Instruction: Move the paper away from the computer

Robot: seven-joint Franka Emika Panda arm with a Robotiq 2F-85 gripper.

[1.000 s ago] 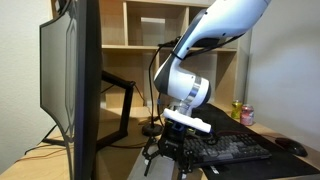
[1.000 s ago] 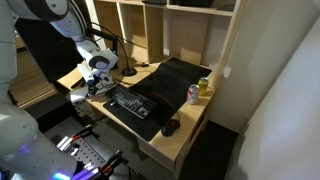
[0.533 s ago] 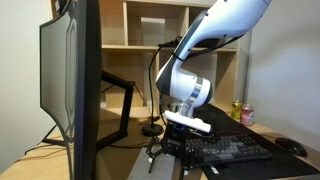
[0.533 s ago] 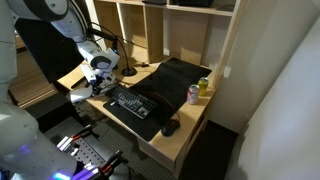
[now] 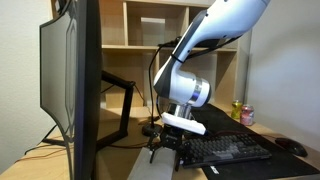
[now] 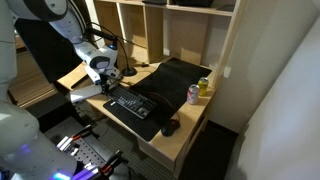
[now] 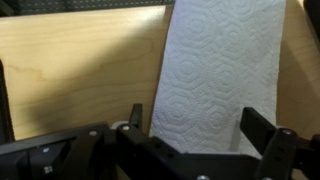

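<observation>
Paper (image 7: pixel 222 70) lay flat on the wooden desk (image 7: pixel 80 70), filling the centre-right of the wrist view.
The gripper (image 7: pixel 192 116) hung over the paper's lower edge with its jaws spread wide. In an exterior view it sat low in the centre, beside the keyboard (image 5: pixel 235 150), with the monitor (image 5: pixel 70 80) at the left.

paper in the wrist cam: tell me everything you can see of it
The paper is a white sheet, like kitchen towel, embossed with a quilted hexagon pattern. It lies flat on the light wooden desk and runs from the top of the wrist view down beneath the open claw. Wood shows along both its long edges. No folds or tears show. Whether the claw touches it cannot be told.
</observation>
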